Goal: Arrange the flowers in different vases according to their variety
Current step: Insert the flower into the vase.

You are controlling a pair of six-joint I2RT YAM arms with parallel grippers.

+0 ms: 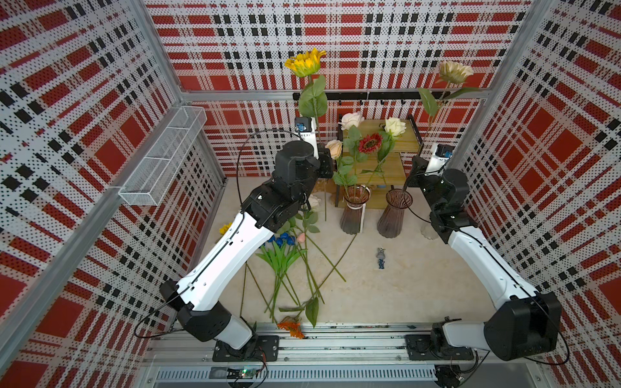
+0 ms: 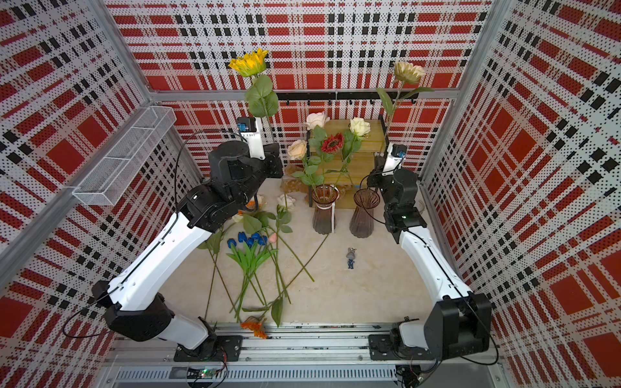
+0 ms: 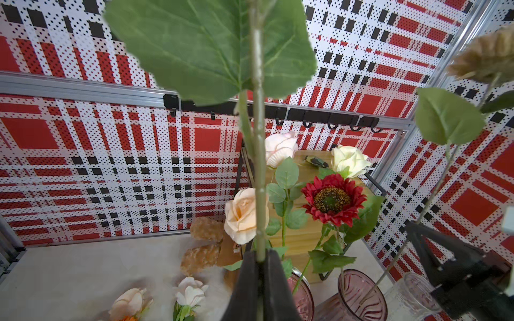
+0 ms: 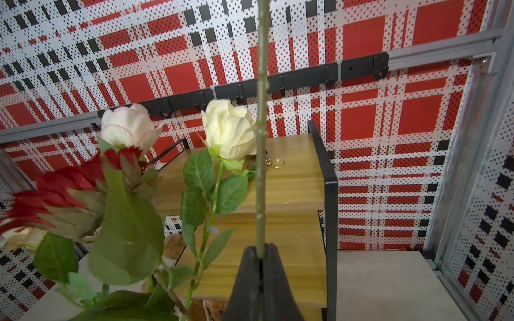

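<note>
Sunflower placing is the step in hand. Your left gripper (image 3: 260, 254) is clamped on the yellow sunflower (image 1: 305, 62) stem, with the head high above it, the arm reared up and the wrist pointing about level. Your right gripper (image 4: 260, 250) pinches the cream sunflower (image 1: 455, 72) the same way. That stem's tail seems to reach the ribbed vase (image 1: 393, 215) just below it. Next, lower straight and steer clear of the roses (image 1: 351, 120) standing between the grippers.
</note>
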